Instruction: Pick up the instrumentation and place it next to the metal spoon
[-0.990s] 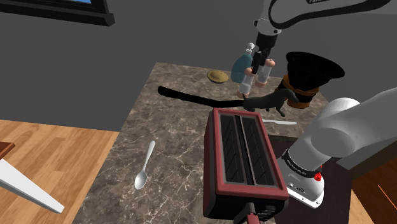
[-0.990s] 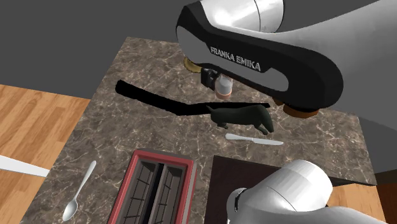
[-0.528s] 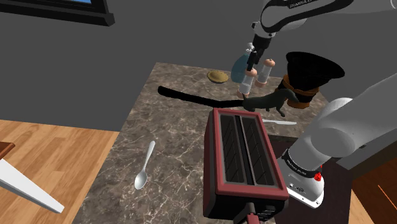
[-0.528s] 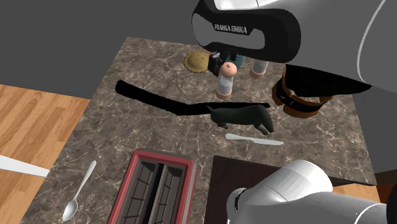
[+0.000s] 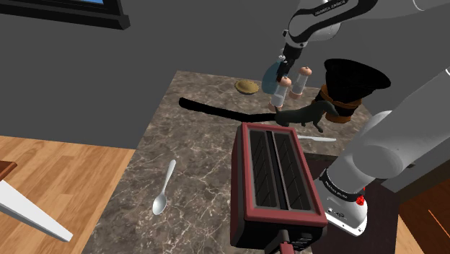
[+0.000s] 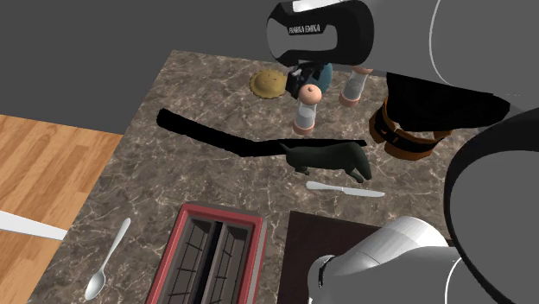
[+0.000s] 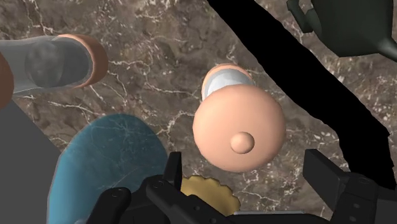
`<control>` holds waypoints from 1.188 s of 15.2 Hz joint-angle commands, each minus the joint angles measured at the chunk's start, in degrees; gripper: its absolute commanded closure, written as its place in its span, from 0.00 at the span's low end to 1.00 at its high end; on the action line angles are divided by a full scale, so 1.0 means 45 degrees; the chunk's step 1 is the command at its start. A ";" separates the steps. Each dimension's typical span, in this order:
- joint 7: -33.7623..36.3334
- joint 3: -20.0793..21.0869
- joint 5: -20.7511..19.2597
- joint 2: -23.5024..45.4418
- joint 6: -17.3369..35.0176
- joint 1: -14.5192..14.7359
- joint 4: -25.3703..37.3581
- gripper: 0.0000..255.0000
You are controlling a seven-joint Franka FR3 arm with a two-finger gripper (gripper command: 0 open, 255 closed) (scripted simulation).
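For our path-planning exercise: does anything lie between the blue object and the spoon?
Yes. The long black object lies across the counter between the blue object and the spoon; it is low, so a lifted carry likely clears it.

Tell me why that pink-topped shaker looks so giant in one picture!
Wrist view: the camera hangs just above the shaker, so its round top looms large. Shoulder view: the same shaker sits far off and looks small. Second exterior view: the arm, close to the lens, looks huge.
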 commanded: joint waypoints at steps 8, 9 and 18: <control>-0.0136 -0.0107 0.0160 0.0412 0.0671 0.0021 -0.0272 0.00; -0.0136 -0.0107 0.0160 0.0412 0.0671 0.0021 -0.0272 0.00; -0.0142 -0.0111 0.0163 0.0417 0.0675 0.0020 -0.0270 1.00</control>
